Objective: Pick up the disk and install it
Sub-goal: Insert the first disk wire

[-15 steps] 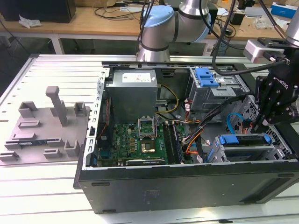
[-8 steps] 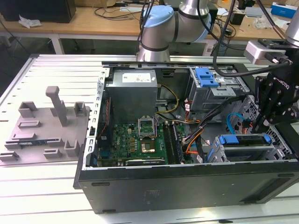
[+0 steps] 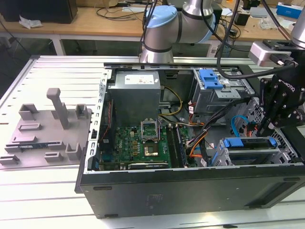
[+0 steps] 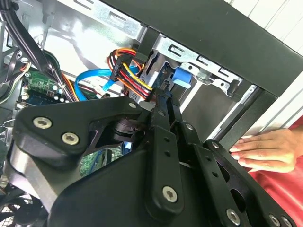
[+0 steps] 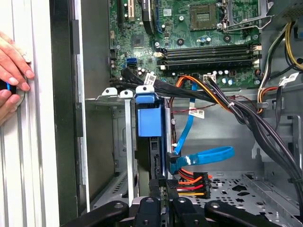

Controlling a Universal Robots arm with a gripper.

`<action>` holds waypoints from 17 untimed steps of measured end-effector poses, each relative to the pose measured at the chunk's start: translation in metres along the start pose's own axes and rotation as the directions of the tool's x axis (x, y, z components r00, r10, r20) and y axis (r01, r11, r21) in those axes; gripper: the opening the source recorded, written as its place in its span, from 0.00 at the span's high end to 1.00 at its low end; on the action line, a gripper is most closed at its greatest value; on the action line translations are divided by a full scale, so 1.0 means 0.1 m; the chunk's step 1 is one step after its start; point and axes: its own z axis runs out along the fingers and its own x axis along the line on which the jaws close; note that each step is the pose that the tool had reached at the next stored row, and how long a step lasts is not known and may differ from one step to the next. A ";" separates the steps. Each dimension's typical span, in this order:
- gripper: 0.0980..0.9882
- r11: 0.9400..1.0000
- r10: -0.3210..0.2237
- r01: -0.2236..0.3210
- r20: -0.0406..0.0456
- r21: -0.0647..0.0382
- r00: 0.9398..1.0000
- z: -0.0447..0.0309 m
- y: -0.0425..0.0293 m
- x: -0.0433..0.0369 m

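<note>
Case: open black desktop computer case (image 3: 190,191), lying on its side on a ribbed aluminium table (image 3: 47,191).
Disk: flat silver metal hard drive edged by a bright blue plastic carrier frame (image 3: 250,143), standing on edge in the grey steel drive cage (image 3: 217,160) at the case's front corner, toward the exterior view's right; its blue end (image 5: 149,116) shows between the cage rails in the first wrist view.
Gripper: black linkage gripper (image 5: 163,189), directly behind the disk's rear edge, beside the red, yellow and orange power plug (image 5: 191,184); whether the jaws pinch the carrier or are merely drawn together I cannot tell.
Stage: judged to be the seating of the disk in its bay.
Method: keep the carrier parallel to the rails; press straight along the slot; avoid snagging the flat blue data cable (image 5: 208,156).
Bystander: a person's hand (image 4: 265,151) is over the table beside the case, well apart from the gripper.
Other: green motherboard (image 3: 143,143).
</note>
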 end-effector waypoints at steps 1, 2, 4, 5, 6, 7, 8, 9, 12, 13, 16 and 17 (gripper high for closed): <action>0.93 1.000 0.000 0.000 0.000 0.000 1.000 0.000 0.000 0.002; 0.93 1.000 0.000 0.000 0.000 0.000 1.000 0.003 0.001 0.003; 0.93 1.000 0.000 0.000 0.000 0.000 1.000 0.006 0.001 0.008; 0.93 1.000 0.000 0.000 0.000 0.000 1.000 0.009 0.002 0.010; 0.93 1.000 0.000 0.000 0.000 0.000 1.000 0.010 0.002 0.011; 0.93 1.000 0.000 0.000 0.000 0.000 1.000 0.013 0.003 0.014; 0.93 1.000 0.000 0.000 0.000 0.000 1.000 0.018 0.003 0.016; 0.93 1.000 0.000 0.000 0.000 0.000 1.000 0.024 0.003 0.016; 0.93 1.000 0.000 0.000 0.000 0.000 1.000 0.034 0.002 0.015; 0.93 1.000 0.000 0.000 0.000 0.000 1.000 0.039 0.001 0.014; 0.93 1.000 0.000 0.000 0.000 0.000 1.000 0.053 0.000 0.012; 0.93 1.000 0.000 0.000 0.000 0.000 1.000 0.060 0.000 0.011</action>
